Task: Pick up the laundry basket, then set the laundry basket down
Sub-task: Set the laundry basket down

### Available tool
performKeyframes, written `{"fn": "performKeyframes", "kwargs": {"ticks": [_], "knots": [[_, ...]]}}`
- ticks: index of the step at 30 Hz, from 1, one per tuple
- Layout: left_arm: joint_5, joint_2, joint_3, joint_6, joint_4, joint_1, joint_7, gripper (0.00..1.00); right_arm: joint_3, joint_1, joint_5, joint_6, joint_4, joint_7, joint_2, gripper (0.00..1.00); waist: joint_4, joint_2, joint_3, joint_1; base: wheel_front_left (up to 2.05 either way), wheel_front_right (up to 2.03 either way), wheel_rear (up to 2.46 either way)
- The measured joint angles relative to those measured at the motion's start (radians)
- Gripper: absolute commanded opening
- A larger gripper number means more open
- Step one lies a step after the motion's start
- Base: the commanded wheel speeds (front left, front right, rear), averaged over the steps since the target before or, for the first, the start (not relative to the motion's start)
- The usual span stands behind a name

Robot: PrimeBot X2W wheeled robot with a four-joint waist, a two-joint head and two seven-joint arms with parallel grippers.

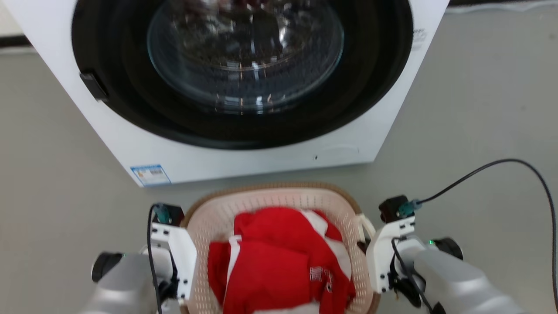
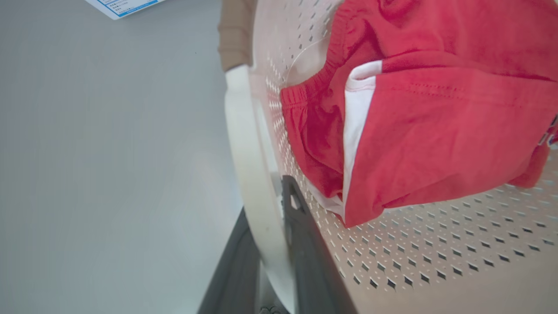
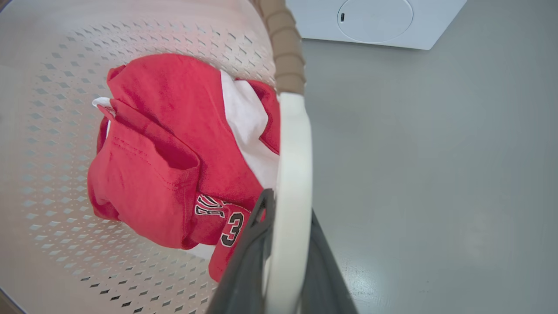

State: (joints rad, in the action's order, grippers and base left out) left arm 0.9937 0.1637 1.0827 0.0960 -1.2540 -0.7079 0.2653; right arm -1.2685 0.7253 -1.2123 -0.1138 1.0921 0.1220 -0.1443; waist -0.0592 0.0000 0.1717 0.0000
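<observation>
The laundry basket [image 1: 266, 201] sits low in the head view, just in front of me, cream and perforated with a brown rim. Red and white clothes [image 1: 279, 257] fill it. My left gripper [image 1: 176, 257] is at its left side and my right gripper [image 1: 374, 255] at its right side. In the left wrist view my left gripper [image 2: 266, 209] is shut on the basket's white loop handle [image 2: 244, 144]. My right gripper [image 3: 290, 207] clamps the other white handle [image 3: 293, 144] the same way. I cannot tell whether the basket rests on the floor.
A white front-loading washer [image 1: 261, 161] with a closed round glass door [image 1: 244, 56] stands right behind the basket. Grey floor [image 1: 479, 109] lies open on both sides. A black cable [image 1: 501, 163] loops over the floor to my right wrist.
</observation>
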Motion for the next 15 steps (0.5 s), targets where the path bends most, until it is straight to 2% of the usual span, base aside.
{"fn": "performKeyframes", "kwargs": {"ticks": [15], "knots": [[-0.029, 0.025, -0.008, -0.031, -0.005, -0.187, -0.167, 0.00, 0.001, 0.174, 0.046, 0.001, 0.003, -0.179, -0.002, 0.00, 0.004, 0.0000, 0.306, 0.0000, 0.00, 0.00, 0.00]]}}
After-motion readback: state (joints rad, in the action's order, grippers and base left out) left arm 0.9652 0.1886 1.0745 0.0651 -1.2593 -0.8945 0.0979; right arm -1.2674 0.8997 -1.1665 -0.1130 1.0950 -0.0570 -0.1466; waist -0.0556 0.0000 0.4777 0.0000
